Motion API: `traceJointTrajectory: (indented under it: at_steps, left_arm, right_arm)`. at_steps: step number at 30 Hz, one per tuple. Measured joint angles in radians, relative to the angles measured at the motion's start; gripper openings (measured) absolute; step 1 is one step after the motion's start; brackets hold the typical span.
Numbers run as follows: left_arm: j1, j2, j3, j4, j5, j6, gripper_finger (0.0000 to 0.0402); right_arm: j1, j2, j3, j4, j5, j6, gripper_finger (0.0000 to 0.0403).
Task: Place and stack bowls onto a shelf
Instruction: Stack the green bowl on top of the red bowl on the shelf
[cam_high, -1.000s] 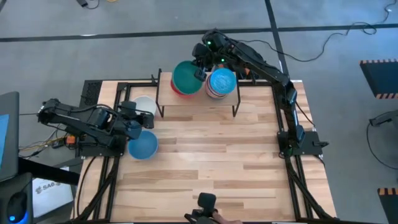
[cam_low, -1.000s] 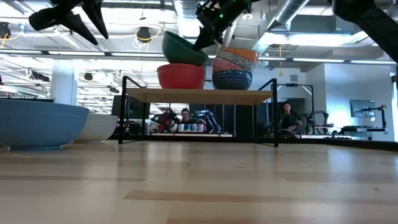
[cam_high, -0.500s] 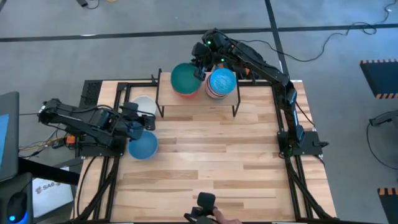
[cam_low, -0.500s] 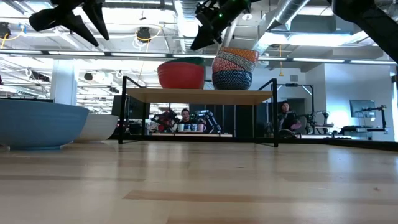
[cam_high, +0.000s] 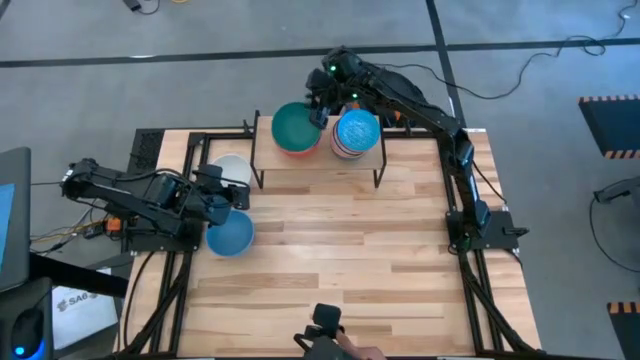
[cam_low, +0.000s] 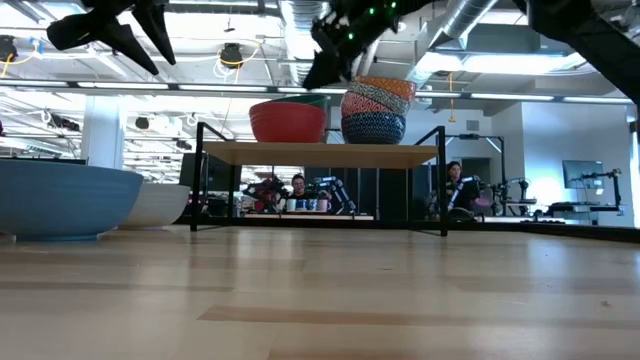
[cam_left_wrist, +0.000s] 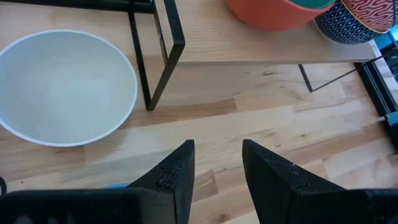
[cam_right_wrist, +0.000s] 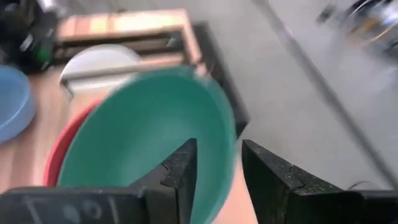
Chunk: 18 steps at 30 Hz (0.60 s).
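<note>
The green bowl (cam_high: 296, 125) sits nested in the red bowl (cam_low: 288, 122) on the shelf (cam_low: 320, 153), just below the right gripper (cam_high: 318, 103) fingers (parted, empty), so the blue bowl (cam_high: 230, 235) beneath the left gripper (cam_left_wrist: 217, 165) fingers, also apart, looks next.

Count check from above: one shelf (cam_high: 318, 165), and on it one green bowl (cam_high: 296, 125) nested in one red bowl (cam_low: 288, 122). Beside that, one stack (cam_low: 377, 110) of patterned bowls with a light blue bowl (cam_high: 356, 130) on top, its exact number unclear. Off the shelf: one white bowl (cam_high: 235, 168), one blue bowl (cam_high: 230, 235). Two arms.
</note>
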Motion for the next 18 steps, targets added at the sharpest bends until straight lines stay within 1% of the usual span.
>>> traceJointTrajectory:
  at_steps: [1, 2, 3, 6, 8, 11, 18]
  left_arm:
    - [0.000, 0.000, 0.000, 0.000, 0.000, 0.000, 0.0119]
    - [0.000, 0.000, 0.000, 0.000, 0.000, 0.000, 0.0119]
    - [0.000, 0.000, 0.000, 0.000, 0.000, 0.000, 0.0119]
    - [0.000, 0.000, 0.000, 0.000, 0.008, -0.006, 0.0119]
    - [0.000, 0.000, 0.000, 0.000, 0.012, -0.006, 0.0119]
    - [0.000, 0.000, 0.000, -0.002, 0.015, -0.009, 0.0119]
    - [0.000, 0.000, 0.000, -0.010, 0.010, -0.007, 0.0119]
  right_arm:
    - [-0.005, 0.010, -0.003, -0.021, -0.022, 0.005, 0.0150]
    - [-0.002, 0.028, -0.001, -0.002, -0.036, 0.007, 0.0147]
    - [0.002, 0.043, 0.002, 0.026, -0.039, 0.011, 0.0144]
    - [-0.009, 0.053, -0.002, -0.017, -0.040, 0.018, 0.0135]
    - [-0.004, 0.071, 0.005, 0.019, -0.039, 0.021, 0.0131]
    - [-0.013, 0.083, -0.002, -0.006, -0.041, 0.033, 0.0128]
    - [-0.015, 0.070, 0.000, 0.025, -0.040, 0.034, 0.0128]
